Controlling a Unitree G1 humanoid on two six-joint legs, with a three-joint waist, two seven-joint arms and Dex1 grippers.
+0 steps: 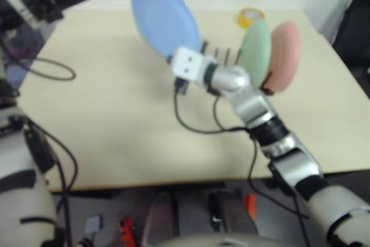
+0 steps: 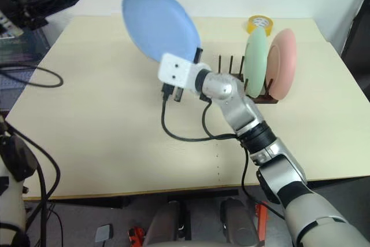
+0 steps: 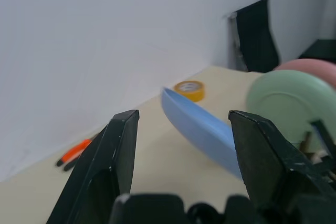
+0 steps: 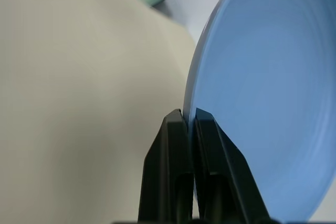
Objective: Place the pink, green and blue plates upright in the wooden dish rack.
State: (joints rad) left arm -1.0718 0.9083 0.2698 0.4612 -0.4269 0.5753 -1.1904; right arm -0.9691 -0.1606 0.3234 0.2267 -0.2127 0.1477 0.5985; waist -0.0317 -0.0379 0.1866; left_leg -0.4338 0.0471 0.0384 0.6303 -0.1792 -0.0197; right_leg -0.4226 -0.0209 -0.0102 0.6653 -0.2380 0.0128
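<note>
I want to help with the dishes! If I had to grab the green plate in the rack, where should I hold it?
Probably by its top rim, coming down from above. The green plate stands on edge in the rack, so its lower edge sits among the pegs. The pink plate stands close on one side, leaving little room there. The top edge is bare and thin enough to pinch.

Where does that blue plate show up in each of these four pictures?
Left eye view: blue plate upper middle, lifted over the table.
Right eye view: upper middle-left, at the right gripper.
Left wrist view: edge-on between the left gripper's open fingers, farther off.
Right wrist view: right side, rim pinched.
Shared landmark in all but the right wrist view: the green plate in the wooden dish rack.
</note>
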